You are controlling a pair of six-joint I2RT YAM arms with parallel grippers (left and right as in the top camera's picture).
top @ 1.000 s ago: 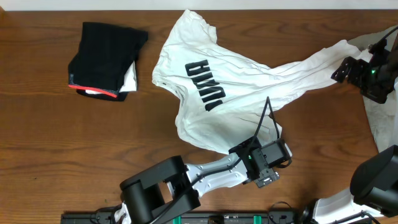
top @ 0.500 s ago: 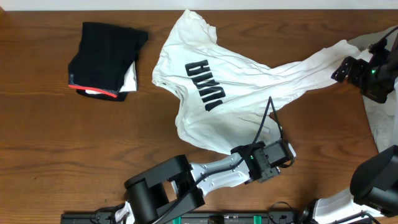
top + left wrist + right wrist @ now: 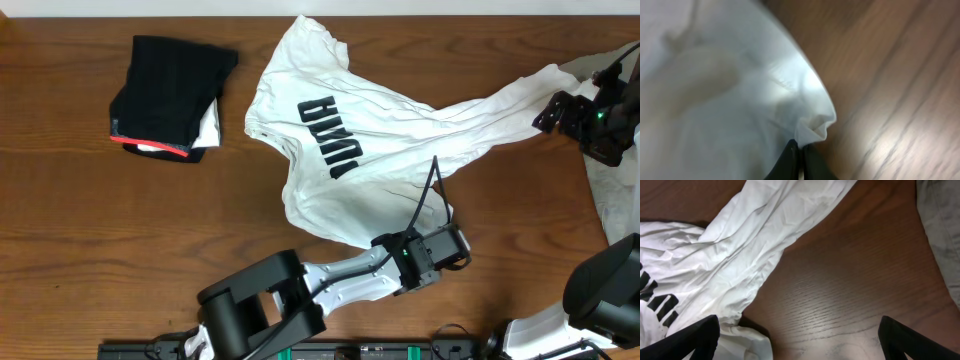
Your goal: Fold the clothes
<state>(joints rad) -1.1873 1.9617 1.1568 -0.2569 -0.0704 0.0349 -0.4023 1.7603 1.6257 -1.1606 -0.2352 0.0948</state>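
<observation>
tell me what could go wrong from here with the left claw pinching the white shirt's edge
1. The left claw is shut on only a small pucker at the edge of the white T-shirt; a pull may slip it free.
2. The right claw is open and holds nothing, so a one-sided pull would likely drag and bunch the crumpled shirt rather than flatten it.
3. The grey garment lies near the right claw and could get snagged.

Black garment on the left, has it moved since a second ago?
No. The black garment lies exactly where it was, with the same gap to the table's far edge.
</observation>
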